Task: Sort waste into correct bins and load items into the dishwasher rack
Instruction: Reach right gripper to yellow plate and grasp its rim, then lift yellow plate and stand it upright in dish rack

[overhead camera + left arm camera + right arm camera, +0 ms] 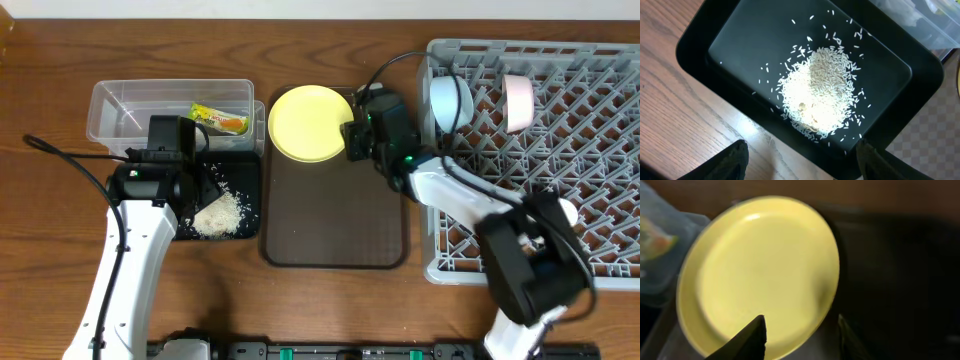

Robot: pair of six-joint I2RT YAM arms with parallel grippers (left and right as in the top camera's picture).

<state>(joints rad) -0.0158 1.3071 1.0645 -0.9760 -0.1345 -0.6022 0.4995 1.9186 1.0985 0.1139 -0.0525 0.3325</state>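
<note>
A round yellow plate is held over the far end of the brown serving tray. My right gripper holds the plate's right rim. In the right wrist view one finger is over the plate and the other is outside its edge. My left gripper is open and empty over the black tray, which holds a heap of rice. The rice also shows in the left wrist view. The snack wrapper lies in the clear container. The cup and chopsticks are out of view.
The grey rack fills the right side. A pale blue bowl and a pinkish-white bowl stand on edge in its far row. My right arm reaches across the rack's left front part. Bare wooden table lies in front of the black tray.
</note>
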